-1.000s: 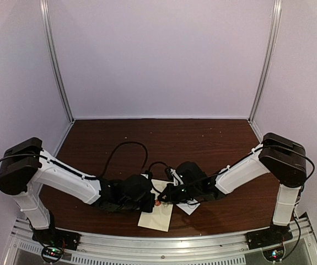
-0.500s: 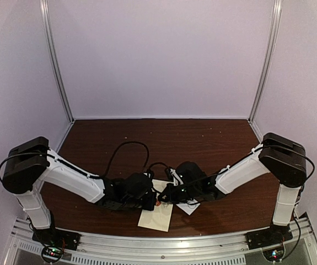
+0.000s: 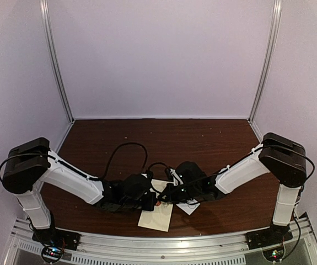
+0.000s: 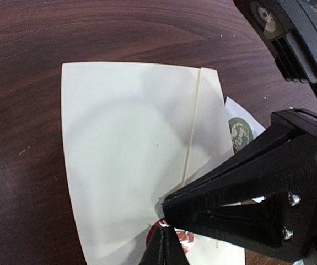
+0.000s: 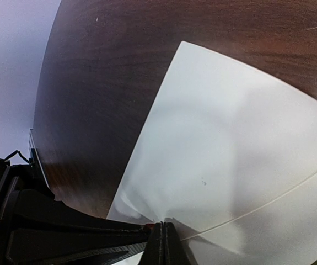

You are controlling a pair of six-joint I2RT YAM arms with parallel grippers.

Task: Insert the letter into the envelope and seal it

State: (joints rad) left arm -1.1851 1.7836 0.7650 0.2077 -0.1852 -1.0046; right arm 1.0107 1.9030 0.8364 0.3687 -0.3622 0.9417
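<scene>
Left gripper and right gripper stay clenched shut, tips meeting over a red sticker at the flap point of the envelope, lying low-centre in the overhead view; only the left arm has edged inward, so sealing seems under way.

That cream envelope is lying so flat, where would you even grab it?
Probably its near edge, coming in low from the robot's side. The envelope lies flat on the table, and the left gripper and right gripper, both shut, crowd the red sticker.
</scene>
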